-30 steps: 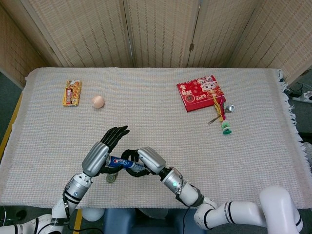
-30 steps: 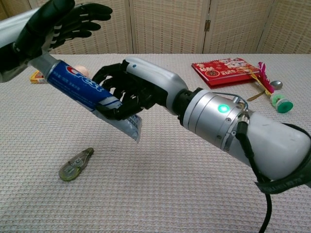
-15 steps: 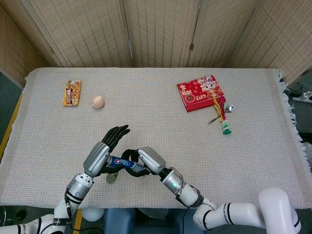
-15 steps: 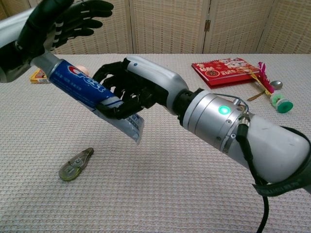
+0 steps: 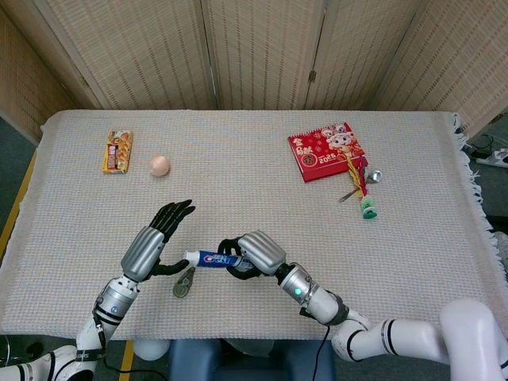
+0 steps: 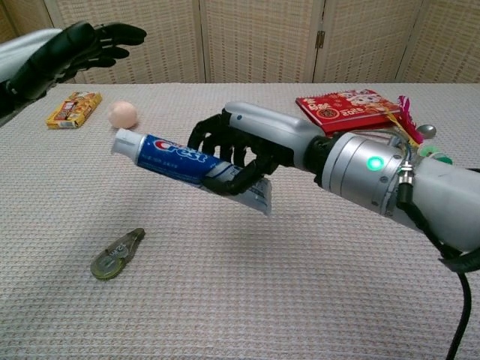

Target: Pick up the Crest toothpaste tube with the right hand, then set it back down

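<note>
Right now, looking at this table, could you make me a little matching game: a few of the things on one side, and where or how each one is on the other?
Things:
1. Crest toothpaste tube
2. egg
3. red booklet
4. left hand

States:
A. lying flat at the far right of the table
B. fingers spread, holding nothing
C. held above the cloth by the right hand
D. resting beside the snack bar

Pairs: 1-C, 2-D, 3-A, 4-B

Left hand [image 6: 64,56] now off toothpaste tube [image 6: 184,161]

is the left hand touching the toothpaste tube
No, in the chest view the left hand hangs apart from the toothpaste tube, which the right hand alone holds.
</note>
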You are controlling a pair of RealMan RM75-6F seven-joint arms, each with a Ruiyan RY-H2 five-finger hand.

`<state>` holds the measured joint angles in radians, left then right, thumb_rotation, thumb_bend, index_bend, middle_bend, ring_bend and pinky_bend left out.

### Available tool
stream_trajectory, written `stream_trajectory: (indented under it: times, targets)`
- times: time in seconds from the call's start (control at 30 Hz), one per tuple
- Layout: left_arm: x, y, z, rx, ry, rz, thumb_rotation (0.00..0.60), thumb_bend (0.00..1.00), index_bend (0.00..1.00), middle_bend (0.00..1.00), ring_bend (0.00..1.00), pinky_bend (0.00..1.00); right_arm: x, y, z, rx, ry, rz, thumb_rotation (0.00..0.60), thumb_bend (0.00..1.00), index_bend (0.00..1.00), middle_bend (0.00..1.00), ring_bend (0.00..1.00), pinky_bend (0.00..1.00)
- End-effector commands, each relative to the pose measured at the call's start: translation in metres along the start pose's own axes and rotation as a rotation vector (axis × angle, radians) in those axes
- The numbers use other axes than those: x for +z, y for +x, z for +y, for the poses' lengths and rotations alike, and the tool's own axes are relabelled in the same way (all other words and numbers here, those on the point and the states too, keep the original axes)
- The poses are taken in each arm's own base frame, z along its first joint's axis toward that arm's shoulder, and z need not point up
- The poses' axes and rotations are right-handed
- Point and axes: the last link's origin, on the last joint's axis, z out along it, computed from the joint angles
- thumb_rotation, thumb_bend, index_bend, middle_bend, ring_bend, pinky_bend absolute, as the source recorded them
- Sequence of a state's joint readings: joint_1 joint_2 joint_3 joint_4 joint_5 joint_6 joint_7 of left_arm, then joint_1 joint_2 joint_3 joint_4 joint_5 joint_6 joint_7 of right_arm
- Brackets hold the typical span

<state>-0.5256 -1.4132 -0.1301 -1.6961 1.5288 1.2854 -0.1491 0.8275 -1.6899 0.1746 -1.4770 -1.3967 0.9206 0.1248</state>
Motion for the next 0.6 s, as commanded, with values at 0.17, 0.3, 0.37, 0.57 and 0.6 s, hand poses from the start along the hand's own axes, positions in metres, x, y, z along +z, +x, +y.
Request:
stream_trajectory:
  times: [0.17, 0.3, 0.37, 0.57, 0.6]
  targets:
    - [-0.008, 0.004, -0.018, 0.071, 0.044, 0.02, 0.0, 0.12, 0.05, 0.05, 0.0, 0.0, -0.013, 0.012, 0.036, -0.274, -0.127, -0.111, 0.6, 0.71, 0.69, 0.57, 0.64, 0.45]
    - [-0.011, 0.007, -0.021, 0.087, 0.054, 0.026, 0.0, 0.12, 0.05, 0.05, 0.0, 0.0, -0.018, 0.01, 0.049, -0.317, -0.187, -0.163, 0.6, 0.71, 0.56, 0.5, 0.56, 0.4]
    - [-0.012, 0.008, -0.023, 0.1, 0.058, 0.029, 0.0, 0.12, 0.05, 0.05, 0.0, 0.0, -0.019, 0.009, 0.051, -0.336, -0.203, -0.187, 0.6, 0.71, 0.43, 0.42, 0.45, 0.35]
    - [-0.016, 0.011, -0.031, 0.122, 0.088, 0.031, 0.0, 0.12, 0.05, 0.05, 0.0, 0.0, -0.022, 0.012, 0.052, -0.337, -0.227, -0.187, 0.6, 0.71, 0.12, 0.19, 0.22, 0.23]
    - [-0.017, 0.011, -0.033, 0.13, 0.097, 0.03, 0.0, 0.12, 0.06, 0.05, 0.0, 0.0, -0.023, 0.014, 0.052, -0.334, -0.231, -0.181, 0.6, 0.71, 0.09, 0.16, 0.2, 0.21]
